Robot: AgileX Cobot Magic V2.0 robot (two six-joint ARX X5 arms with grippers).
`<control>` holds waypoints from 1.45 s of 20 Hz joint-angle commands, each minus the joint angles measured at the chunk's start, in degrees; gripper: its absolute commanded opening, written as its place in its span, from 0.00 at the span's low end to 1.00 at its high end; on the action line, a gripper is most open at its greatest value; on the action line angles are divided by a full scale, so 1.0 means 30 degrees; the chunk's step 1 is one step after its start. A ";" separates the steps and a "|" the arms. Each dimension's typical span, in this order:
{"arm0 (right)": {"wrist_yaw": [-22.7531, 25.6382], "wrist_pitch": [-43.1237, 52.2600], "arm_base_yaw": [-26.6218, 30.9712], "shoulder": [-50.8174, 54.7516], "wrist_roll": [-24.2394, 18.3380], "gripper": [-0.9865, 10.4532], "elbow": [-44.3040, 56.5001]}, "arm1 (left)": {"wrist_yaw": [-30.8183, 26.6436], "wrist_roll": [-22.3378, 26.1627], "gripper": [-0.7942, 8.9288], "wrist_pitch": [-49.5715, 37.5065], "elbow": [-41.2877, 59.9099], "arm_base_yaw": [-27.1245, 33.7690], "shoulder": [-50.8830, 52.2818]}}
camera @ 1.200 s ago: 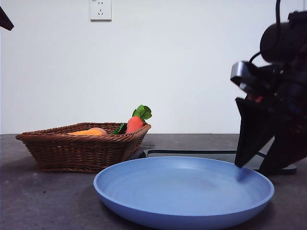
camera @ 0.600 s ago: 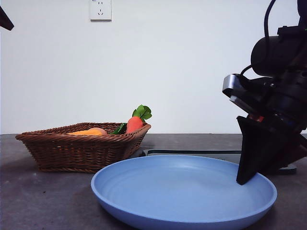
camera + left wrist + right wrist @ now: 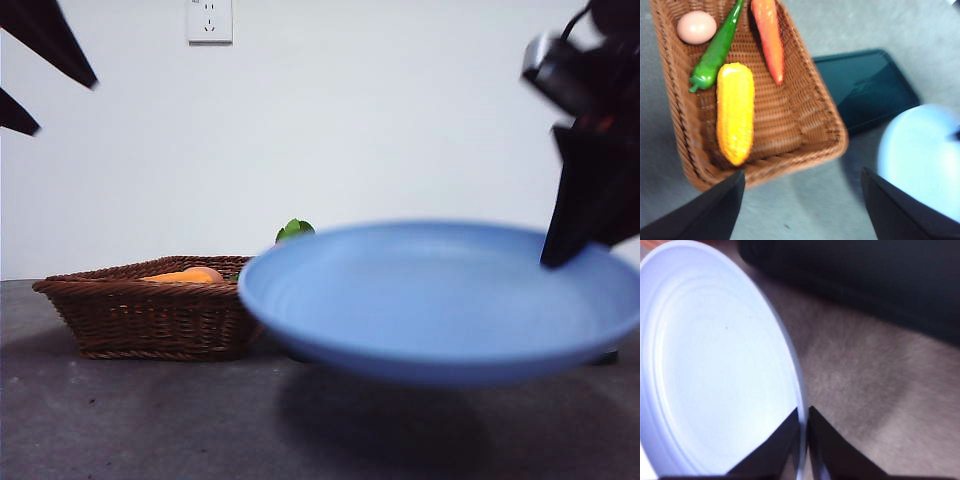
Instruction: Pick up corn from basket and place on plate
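The corn [image 3: 735, 113] lies lengthwise in the wicker basket [image 3: 817, 112], a green pepper [image 3: 716, 49] at its twelve o'clock; it looks light, stiff and ridged, best pinched across its middle. The left gripper [image 3: 802, 200] hovers above with jaws spread wide, while the right gripper [image 3: 803, 416] is clenched on the blue plate's [image 3: 440, 300] rim, holding it off the table.

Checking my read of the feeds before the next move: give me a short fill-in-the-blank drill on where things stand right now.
1. The right gripper is shut on the rim of the ____.
2. The plate hangs ____ the table, a shadow beneath it.
3. The corn lies in the ____.
4. The left gripper, above the basket, has its jaws ____.

Missing words: plate; above; basket; open
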State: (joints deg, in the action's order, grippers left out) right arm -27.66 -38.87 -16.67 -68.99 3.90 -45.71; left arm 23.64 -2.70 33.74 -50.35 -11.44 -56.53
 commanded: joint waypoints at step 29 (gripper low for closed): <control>-0.0262 -0.0488 0.1741 0.4692 0.1217 0.09 -0.0299 | -0.6586 0.3104 0.40 -0.1202 -0.8123 -0.3089 -1.7063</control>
State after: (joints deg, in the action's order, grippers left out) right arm -28.10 -40.97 -11.40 -54.68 6.50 -45.71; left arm 4.19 6.24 30.39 -73.49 -20.53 -106.34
